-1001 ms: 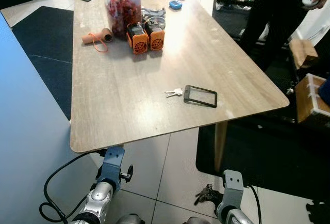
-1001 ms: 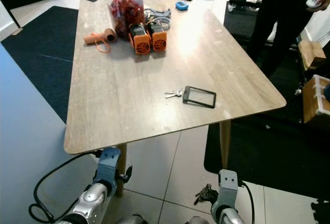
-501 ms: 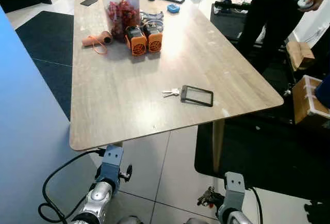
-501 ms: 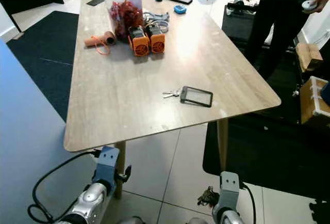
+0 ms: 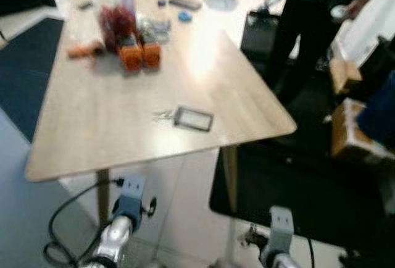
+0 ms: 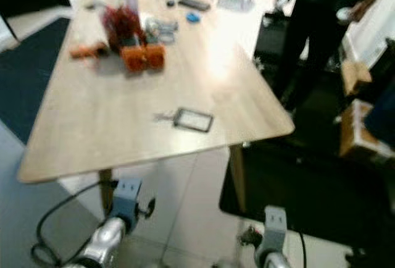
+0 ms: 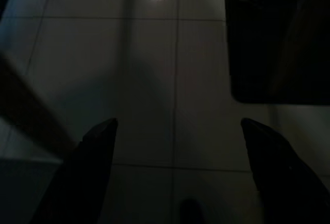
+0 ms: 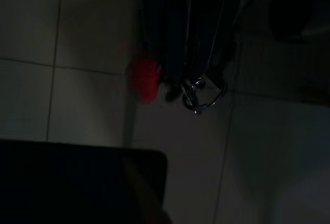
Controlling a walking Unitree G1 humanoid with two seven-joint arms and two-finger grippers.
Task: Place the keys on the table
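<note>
Turning rightward, the robot's head has swung the table [image 5: 123, 138] towards ten o'clock. Left gripper [image 7: 175, 146] hangs low at seven o'clock, fingers spread and idle. Right gripper [image 8: 193, 53], at five o'clock, pinches the keys [image 8: 198, 92] for carrying; the wrist view reveals their ring and red tag.

Blurred head view: the counter [image 5: 92, 126] has open wood across its lower-left half. A card holder [image 5: 193, 118] lies near centre; jar [image 5: 111, 8] and orange packs [image 5: 139, 55] crowd the upper left. A person [image 5: 308, 27] stands upper right.
</note>
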